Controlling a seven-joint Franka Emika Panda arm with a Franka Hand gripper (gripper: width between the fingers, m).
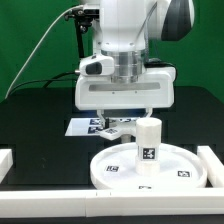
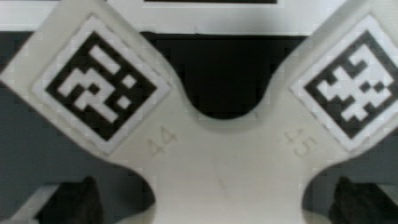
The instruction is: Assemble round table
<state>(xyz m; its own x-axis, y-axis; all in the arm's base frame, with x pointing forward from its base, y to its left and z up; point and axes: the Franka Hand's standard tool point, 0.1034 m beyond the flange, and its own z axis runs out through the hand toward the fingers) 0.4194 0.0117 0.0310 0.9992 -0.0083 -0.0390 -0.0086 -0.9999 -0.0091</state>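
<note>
My tool (image 1: 120,128) is down low near the middle of the bench (image 1: 40,110), just beside the marker board (image 1: 85,126). In the wrist view the forked base piece (image 2: 210,150) is straight under me: narrow stem between my two fingers (image 2: 71,200), and the two tagged prongs pointing away from them. Its long axis runs square to the line between the fingers, so a squeeze takes it across the narrow width, which is the way I want it.

Grip state: open, not gripping yet. The fingers flank the stem, but the wrist picture shows they are not touching it: there is a gap. The piece is on the bench, not lifted.

Target side: the round disc (image 1: 150,187) lies flat by the bench edge nearest the exterior camera, toward the exterior view's right, inside the white rails (image 1: 40,190). The leg (image 1: 148,142) stands upright on it, about central. Whether it is seated tight I can't tell.

So from the tool, the leg top is toward that near edge and a bit to the exterior view's right. My read is that the next move needs a confirmed grip first, then lift, carry over and keep the base level above the leg.
</note>
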